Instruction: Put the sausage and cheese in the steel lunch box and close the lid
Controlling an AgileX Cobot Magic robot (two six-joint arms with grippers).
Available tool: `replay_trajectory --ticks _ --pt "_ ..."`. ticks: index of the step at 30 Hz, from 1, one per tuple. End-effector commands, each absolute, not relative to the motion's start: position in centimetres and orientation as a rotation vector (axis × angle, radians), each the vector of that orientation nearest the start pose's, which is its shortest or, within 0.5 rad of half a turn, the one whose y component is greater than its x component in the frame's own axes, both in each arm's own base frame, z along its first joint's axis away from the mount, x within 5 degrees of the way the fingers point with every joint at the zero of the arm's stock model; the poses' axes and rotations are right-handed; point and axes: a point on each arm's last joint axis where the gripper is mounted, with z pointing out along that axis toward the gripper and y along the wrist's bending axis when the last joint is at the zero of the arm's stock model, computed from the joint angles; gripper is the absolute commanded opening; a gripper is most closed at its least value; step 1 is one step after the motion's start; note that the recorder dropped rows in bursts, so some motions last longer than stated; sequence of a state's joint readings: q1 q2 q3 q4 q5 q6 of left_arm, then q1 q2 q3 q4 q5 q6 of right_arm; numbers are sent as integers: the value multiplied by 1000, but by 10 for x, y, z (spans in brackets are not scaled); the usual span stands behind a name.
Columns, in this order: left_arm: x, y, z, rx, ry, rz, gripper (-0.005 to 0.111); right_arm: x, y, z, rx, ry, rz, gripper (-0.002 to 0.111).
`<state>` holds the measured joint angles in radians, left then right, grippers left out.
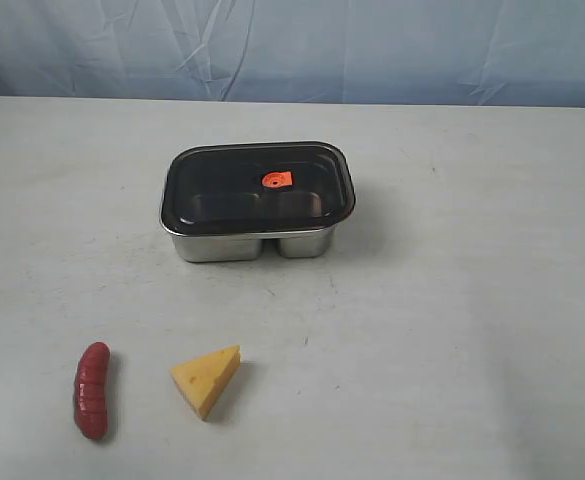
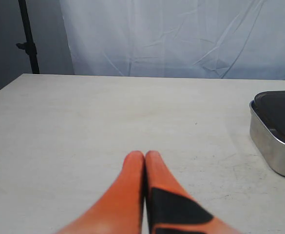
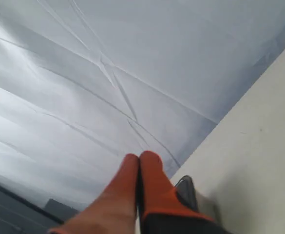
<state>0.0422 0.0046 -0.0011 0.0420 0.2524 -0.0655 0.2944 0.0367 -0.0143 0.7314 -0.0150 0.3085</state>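
Nothing begun, I'd say: the lid [image 1: 257,185] sits on the steel lunch box [image 1: 252,243] mid-tabletop [image 1: 472,300], with the sausage [image 1: 92,390] and cheese [image 1: 207,378] near-left. The left gripper [image 2: 144,156] and right gripper [image 3: 139,158] are pinched together, empty. The lid likely needs lifting first.

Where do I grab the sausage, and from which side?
Probably grip the sausage across its middle, straight down from above. It lies flat, its length running near to far in the exterior view, so jaws should close on its left and right flanks.
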Motion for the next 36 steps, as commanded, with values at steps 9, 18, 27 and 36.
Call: replay_trajectory --ticks 9,18,27,36 --pt "55 3 192 -61 1720 17 0 142 78 315 -110 2169 792 -1" --pt "55 3 192 -61 1720 17 0 341 124 241 -297 2353 1643 -1" --pt "55 3 192 -61 1720 17 0 362 118 159 -181 2565 1540 6" --pt "55 3 192 -61 1720 17 0 369 119 141 -84 2587 1483 79"
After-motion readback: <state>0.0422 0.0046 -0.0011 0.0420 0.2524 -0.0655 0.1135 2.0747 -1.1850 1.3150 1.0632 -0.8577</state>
